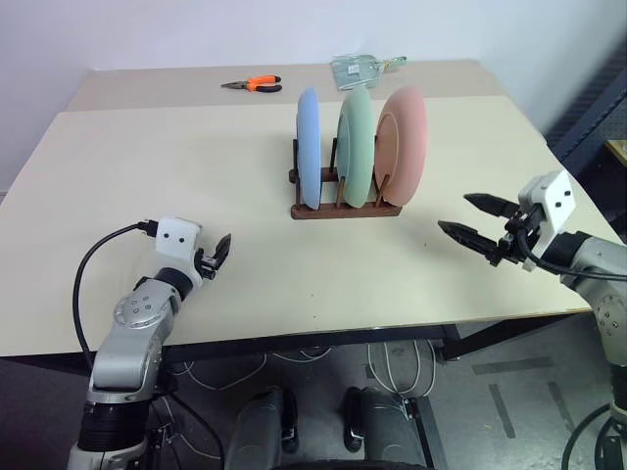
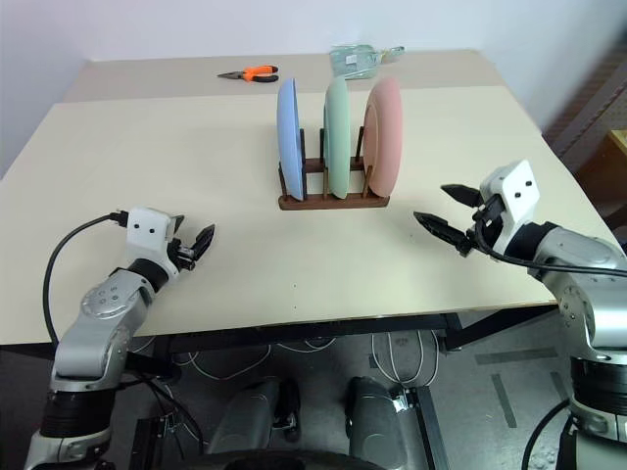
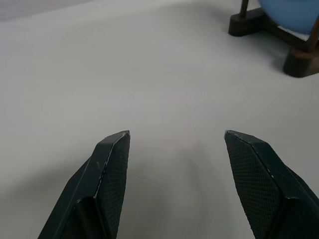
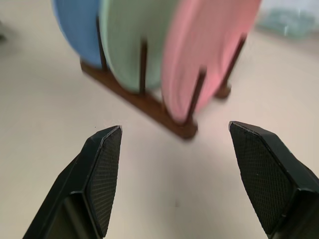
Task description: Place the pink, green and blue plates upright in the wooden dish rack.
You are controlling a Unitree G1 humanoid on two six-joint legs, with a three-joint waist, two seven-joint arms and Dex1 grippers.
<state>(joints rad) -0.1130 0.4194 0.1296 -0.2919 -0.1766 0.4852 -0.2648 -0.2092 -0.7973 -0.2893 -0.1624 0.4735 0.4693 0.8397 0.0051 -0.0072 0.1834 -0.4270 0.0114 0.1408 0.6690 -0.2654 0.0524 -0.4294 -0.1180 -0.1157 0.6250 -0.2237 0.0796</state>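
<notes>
The rack (image 1: 345, 201) stands on the table (image 1: 196, 176), a little past its middle, and it holds three plates upright between its pegs: the blue plate (image 1: 309, 147) on the left, the green plate (image 1: 357, 145) in the middle and the pink plate (image 1: 404, 142) on the right, close side by side. The left gripper (image 1: 219, 250) hangs low over the near left part of the table with its jaws wide and nothing between them, well apart from the rack. The right gripper (image 1: 468, 217) is near the right edge, pointing toward the rack, jaws also wide and empty; orange pliers (image 1: 255, 84) and a clear packet (image 1: 361, 67) lie at the far side.
</notes>
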